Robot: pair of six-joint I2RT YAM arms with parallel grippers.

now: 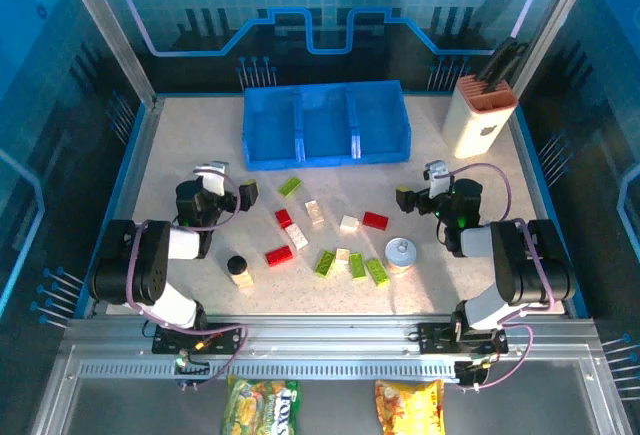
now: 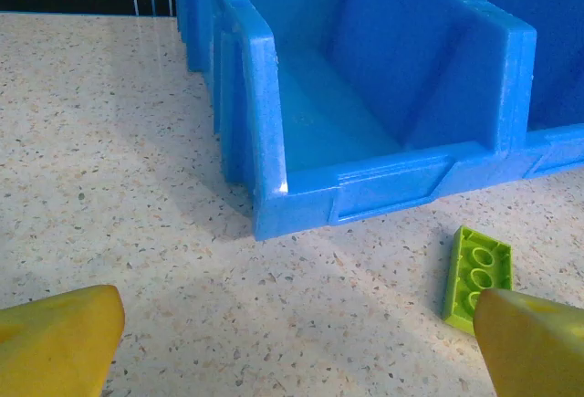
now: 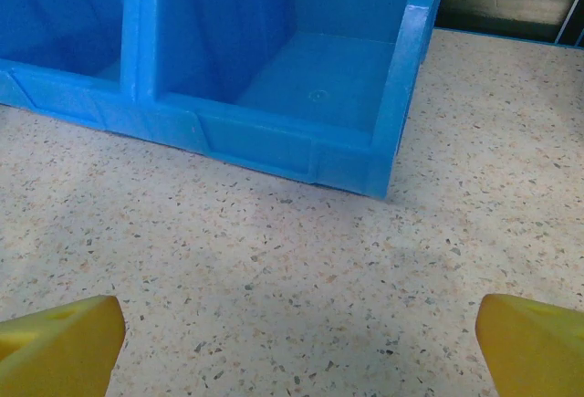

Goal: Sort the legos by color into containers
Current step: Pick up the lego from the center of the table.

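Red, lime green and cream legos lie scattered mid-table: a green one (image 1: 289, 186), red ones (image 1: 375, 220) (image 1: 279, 256), a cream one (image 1: 349, 223), more green ones (image 1: 325, 262) (image 1: 377, 272). The blue tray (image 1: 325, 160) with three compartments stands behind them, all three looking bare. My left gripper (image 1: 247, 193) sits low at the left, open, nothing between its yellow fingertips (image 2: 59, 338); a green lego (image 2: 476, 275) lies just ahead of its right finger. My right gripper (image 1: 402, 198) rests at the right, open over bare table (image 3: 292, 324), facing the tray's right compartment (image 3: 319, 87).
A black-lidded small jar (image 1: 238, 267) stands front left and a silver-topped can (image 1: 401, 254) front right, both among the bricks. A cream knife block with an orange top (image 1: 479, 115) occupies the back right corner. Frame posts edge the table.
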